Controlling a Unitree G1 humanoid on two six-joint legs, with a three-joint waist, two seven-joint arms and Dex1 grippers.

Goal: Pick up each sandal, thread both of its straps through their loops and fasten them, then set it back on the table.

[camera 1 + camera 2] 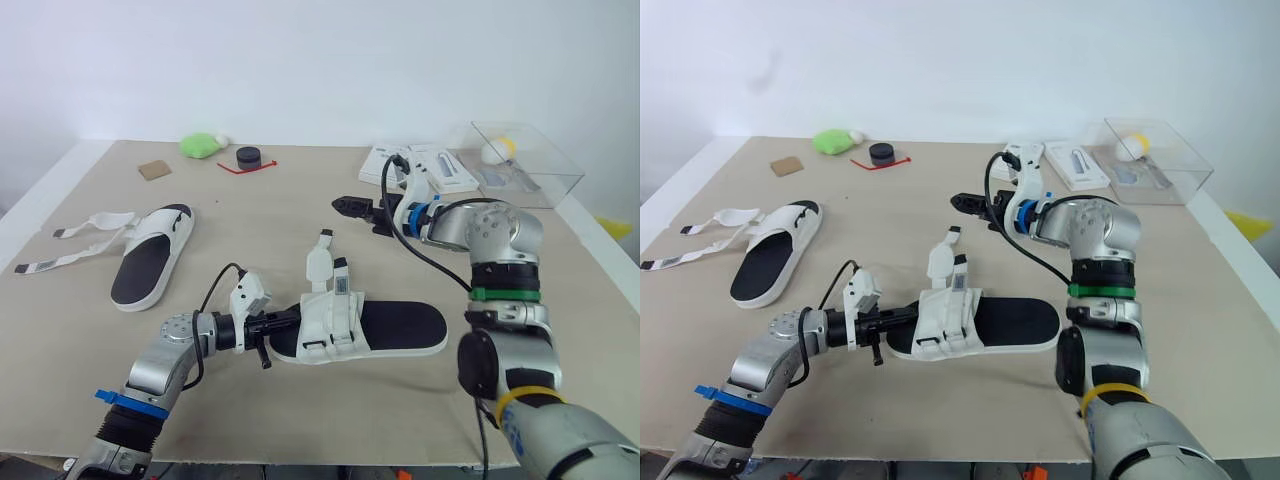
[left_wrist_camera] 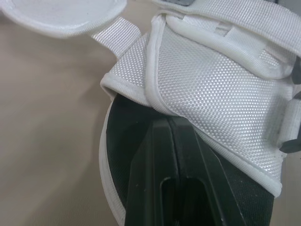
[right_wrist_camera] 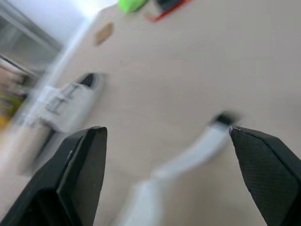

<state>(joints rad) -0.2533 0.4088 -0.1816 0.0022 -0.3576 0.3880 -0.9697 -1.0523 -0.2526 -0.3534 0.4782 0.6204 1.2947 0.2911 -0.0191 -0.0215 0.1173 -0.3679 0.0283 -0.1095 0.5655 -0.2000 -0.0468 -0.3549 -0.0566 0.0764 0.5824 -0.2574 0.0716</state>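
The left hand (image 1: pixel 268 333) is pressing down on the near sandal (image 1: pixel 385 327) at its strapped end, fingers shut on top of the sole. This sandal is lying flat on the bench (image 1: pixel 250 215), front centre, one strap lying loose, the other threaded through its loop and folded back. The right hand (image 1: pixel 345 205) is hovering released above the bench behind it, fingers wide apart. The second sandal (image 1: pixel 150 258) is lying at the left, its straps spread open.
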